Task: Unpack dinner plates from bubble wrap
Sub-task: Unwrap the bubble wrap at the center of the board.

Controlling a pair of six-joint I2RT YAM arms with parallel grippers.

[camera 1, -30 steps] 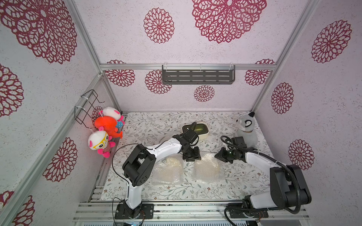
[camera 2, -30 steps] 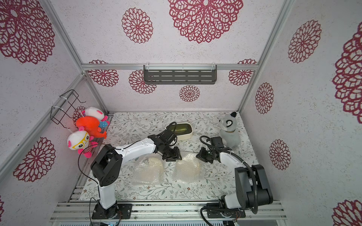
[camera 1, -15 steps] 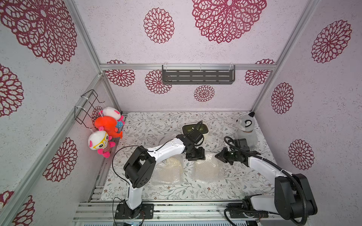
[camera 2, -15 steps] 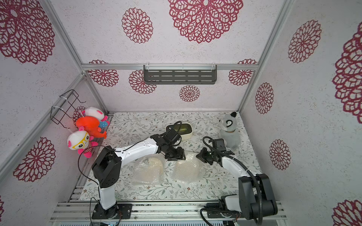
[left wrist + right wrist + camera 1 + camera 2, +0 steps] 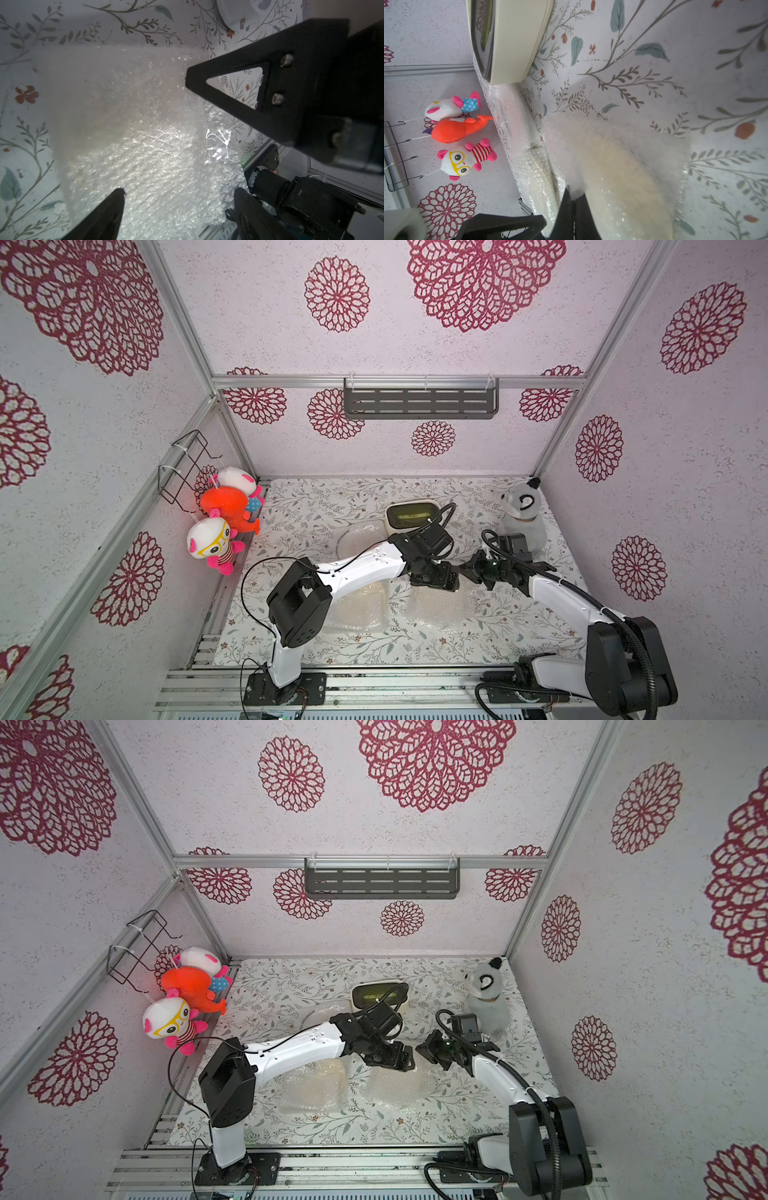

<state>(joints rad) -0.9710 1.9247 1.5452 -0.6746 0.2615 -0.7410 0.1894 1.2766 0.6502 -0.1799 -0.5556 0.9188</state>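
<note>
The floral tabletop (image 5: 519,639) carries 2 bundles of bubble wrap (image 5: 145,145) side by side near its front: a left bundle (image 5: 359,610) and a right bundle (image 5: 440,608). A cream dinner plate (image 5: 623,187) shows dimly through the right bundle's wrap. Above that bundle's far edge the left jaws stand released, wide apart, holding nothing. The right jaws are clenched, apparently pinching a flap of the same bundle's wrap.
</note>
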